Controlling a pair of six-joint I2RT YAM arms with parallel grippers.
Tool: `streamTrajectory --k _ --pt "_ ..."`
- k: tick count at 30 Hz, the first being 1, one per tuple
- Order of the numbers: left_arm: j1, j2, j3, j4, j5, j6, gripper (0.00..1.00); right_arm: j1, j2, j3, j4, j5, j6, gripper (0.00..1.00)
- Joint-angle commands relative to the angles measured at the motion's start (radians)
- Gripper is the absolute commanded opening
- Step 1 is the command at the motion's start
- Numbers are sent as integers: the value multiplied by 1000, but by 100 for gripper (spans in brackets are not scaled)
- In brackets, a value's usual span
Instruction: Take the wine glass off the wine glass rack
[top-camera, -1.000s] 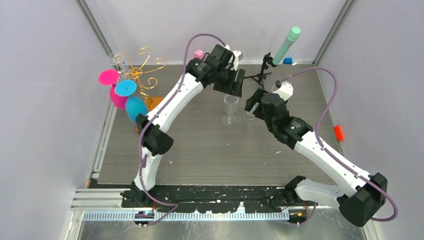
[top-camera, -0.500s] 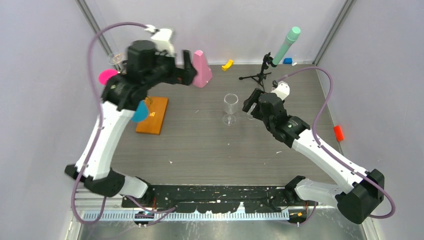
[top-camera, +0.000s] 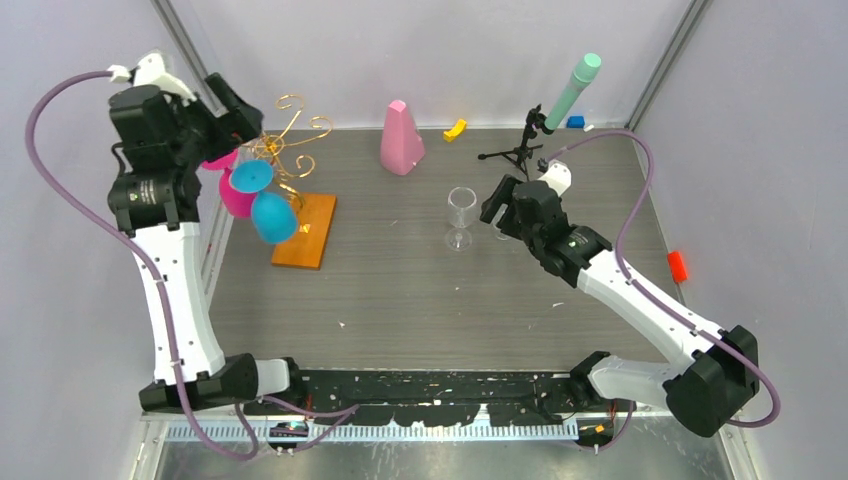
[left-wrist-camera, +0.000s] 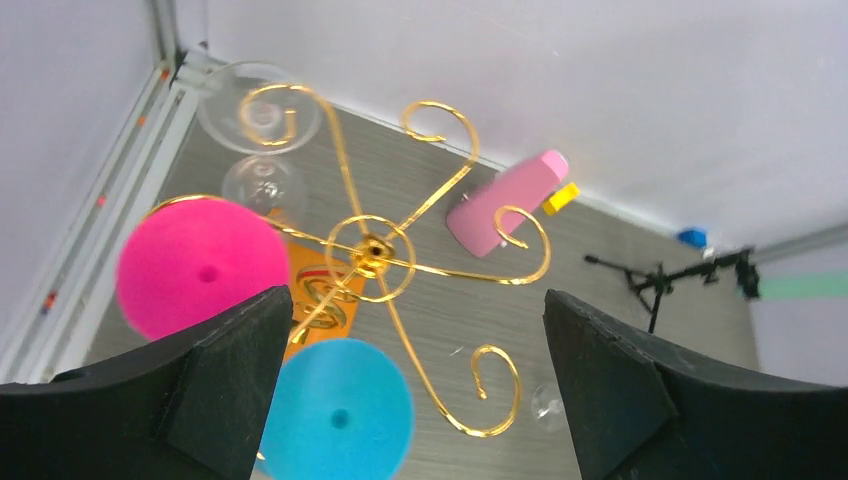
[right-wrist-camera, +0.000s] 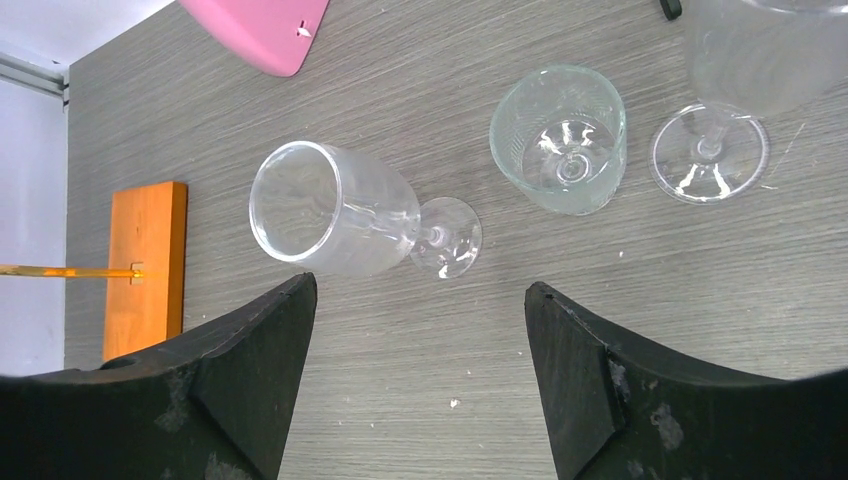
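The right arm reaches from the near right corner over the grey table (top-camera: 400, 300). The right gripper (right-wrist-camera: 420, 288) hangs above the table's middle, its jaws apart and nothing between them. Below it the wrist view shows a clear wine glass (right-wrist-camera: 345, 222) standing on its foot. A ribbed cup (right-wrist-camera: 560, 140) stands near it, and just beside the cup is the foot of a second stemmed glass (right-wrist-camera: 710, 150), whose bowl is cut off by the frame edge. Off the table's right edge lies a small red piece (top-camera: 678, 266). Farther back on the left, the flat orange base (top-camera: 310, 235) lies on the table with the gold wire rack (left-wrist-camera: 372, 255) rising from it. Three glasses hang upside down from the rack's curled arms. The blue glass (left-wrist-camera: 338, 420) hangs on the nearer side, the pink glass (left-wrist-camera: 203, 280) toward the left wall, and a clear hung glass (left-wrist-camera: 262, 185) on the arm nearest the far left corner. The left arm stands tall by the left wall. The left gripper (left-wrist-camera: 416, 300) hovers over the rack's top with its jaws spread wide, empty, and the rack's hub in view between its fingers. Along the back wall are a pink wedge (top-camera: 402, 138), a yellow piece (top-camera: 456, 128), a black tripod (top-camera: 515, 152) holding a mint tube (top-camera: 575, 85), and a blue block (top-camera: 575, 122).
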Motion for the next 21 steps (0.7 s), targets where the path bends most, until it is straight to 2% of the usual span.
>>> streamTrajectory --k 1,5,9,15,21 --pt "167 11 -19 66 174 -156 100 -17 20 57 51 -43 -7 81" --pt "347 -21 -95 124 272 -253 97 -30 25 55 50 -47 -3 81" --pt "454 -47 -169 142 278 -296 94 -48 34 55 51 -60 2 81" --pt "496 -53 -263 173 273 -328 86 -63 46 50 51 -84 4 81" --pt "501 -6 -323 237 400 -404 77 -77 48 22 79 -94 13 81"
